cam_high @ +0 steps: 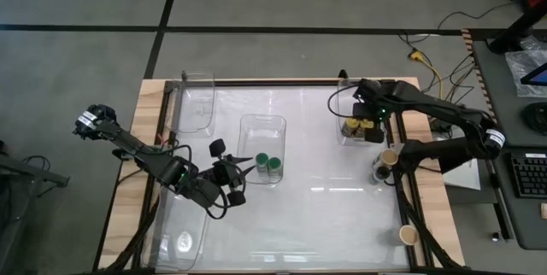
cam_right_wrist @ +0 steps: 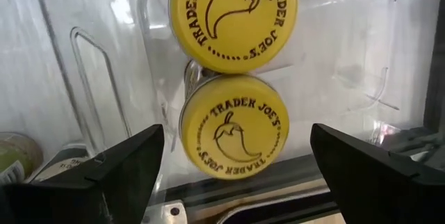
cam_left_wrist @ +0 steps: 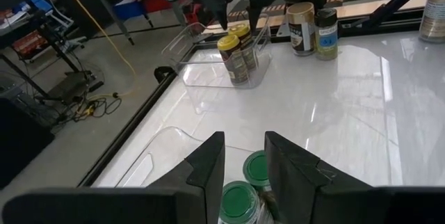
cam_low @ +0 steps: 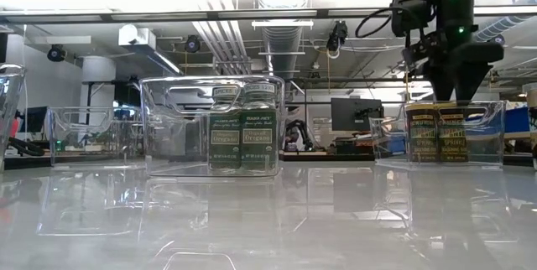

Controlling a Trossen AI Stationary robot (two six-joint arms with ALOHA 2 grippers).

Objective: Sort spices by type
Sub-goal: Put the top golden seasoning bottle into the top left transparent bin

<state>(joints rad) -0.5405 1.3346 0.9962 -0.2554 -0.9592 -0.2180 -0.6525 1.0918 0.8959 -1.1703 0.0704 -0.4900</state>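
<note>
- Two yellow-lid spice jars stand side by side, touching, inside the clear bin at the right far part of the table; the lids carry a pepper drawing and the brand name.
- Directly above this pair hangs the right gripper; its fingers stand wide apart on either side of the nearer yellow lid and they hold nothing.
- Two green-lid spice jars stand together in the middle clear bin; in the low view their labels read as oregano.
- Just beside this middle bin is the left gripper, pointing toward the green lids; its fingers are only a little apart, and nothing is between them.
- One tan-lid jar and one dark-lid jar stand on the bare table near the right arm, outside any bin, close to each other.
- Another tan-lid jar stands alone at the near right edge of the table.
- Two more clear bins are on the left side, one at the far left and one at the near left.
</note>
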